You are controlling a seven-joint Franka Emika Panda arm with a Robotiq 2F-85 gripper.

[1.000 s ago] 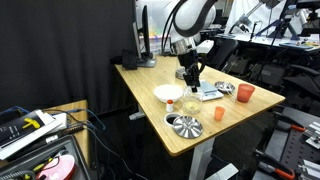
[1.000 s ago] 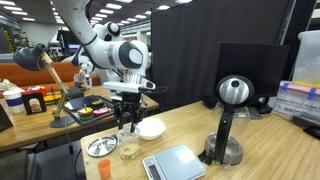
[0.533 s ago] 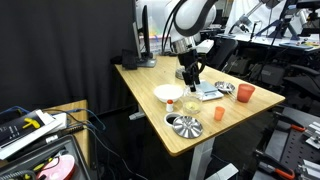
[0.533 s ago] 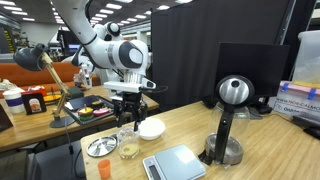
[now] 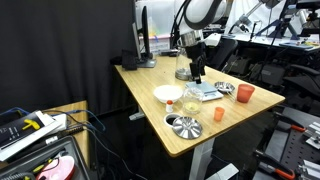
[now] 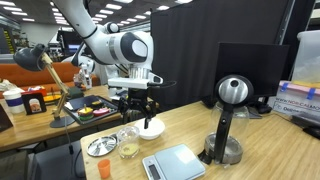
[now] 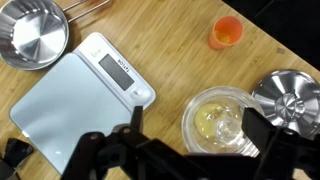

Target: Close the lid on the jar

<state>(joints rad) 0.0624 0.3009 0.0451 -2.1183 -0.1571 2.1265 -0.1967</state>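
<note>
The jar (image 7: 221,122) is a short clear glass vessel with something yellowish inside, seen from above in the wrist view. A clear lid with a round knob (image 7: 225,128) appears to sit on its mouth. My gripper (image 7: 197,125) hangs above it, open, one dark finger (image 7: 135,115) on each side and nothing between them. In both exterior views the gripper (image 5: 197,74) (image 6: 142,117) is lifted clear of the jar (image 5: 190,104) (image 6: 128,143), which stands on the wooden table.
Beside the jar lie a grey kitchen scale (image 7: 80,90) (image 6: 173,162), a white bowl (image 6: 152,128) (image 5: 168,93), a ribbed metal dish (image 7: 290,95) (image 6: 101,146), a steel bowl (image 7: 35,35) and orange cups (image 7: 226,31) (image 5: 245,92). A black stand (image 6: 228,125) rises at the table's edge.
The gripper has opened wide and risen off the jar. The jar with its lid stays where it was on the table.
</note>
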